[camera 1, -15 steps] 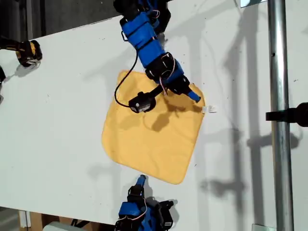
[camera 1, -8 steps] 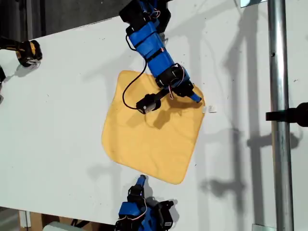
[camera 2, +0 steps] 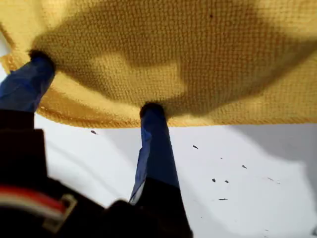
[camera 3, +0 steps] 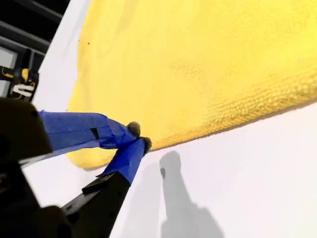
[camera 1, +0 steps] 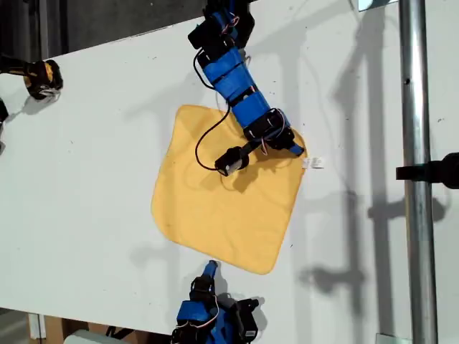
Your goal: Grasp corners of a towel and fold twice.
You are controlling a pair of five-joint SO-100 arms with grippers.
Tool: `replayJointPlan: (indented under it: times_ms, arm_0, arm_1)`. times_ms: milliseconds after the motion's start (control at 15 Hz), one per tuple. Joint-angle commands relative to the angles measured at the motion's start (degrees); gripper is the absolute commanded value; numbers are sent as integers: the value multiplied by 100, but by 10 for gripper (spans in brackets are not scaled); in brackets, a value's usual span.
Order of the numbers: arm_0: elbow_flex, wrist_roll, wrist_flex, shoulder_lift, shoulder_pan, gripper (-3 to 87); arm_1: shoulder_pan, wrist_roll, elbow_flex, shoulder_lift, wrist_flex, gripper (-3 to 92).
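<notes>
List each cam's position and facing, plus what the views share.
Exterior view: overhead, looking down at the table, the towel and both arms.
First wrist view: on my first end effector, low over the table, facing the towel's edge; its open blue fingers show.
Second wrist view: on my second end effector, looking across the towel from its edge; its shut fingers show.
Shared: all three see the towel and the white table.
</notes>
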Motion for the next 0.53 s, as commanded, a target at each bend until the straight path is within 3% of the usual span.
replayJointPlan:
  times_ms: [0, 67, 133, 200, 467]
  arm_0:
    - [0, 26, -132, 26, -26, -14]
    - [0, 26, -132, 26, -18, -14]
    - [0, 18, -132, 26, -9, -14]
    - [0, 18, -132, 26, -9, -14]
    - [0, -35, -123, 26, -26, -14]
  arm_1:
    - [-18, 53, -352, -299, -237, 309]
    - [-18, 44, -352, -457, -404, 235]
    - [-9, 26, -387, -554, -483, 82]
    - [18, 26, -422, -580, -483, 20]
    - [70, -70, -431, -554, -439, -1]
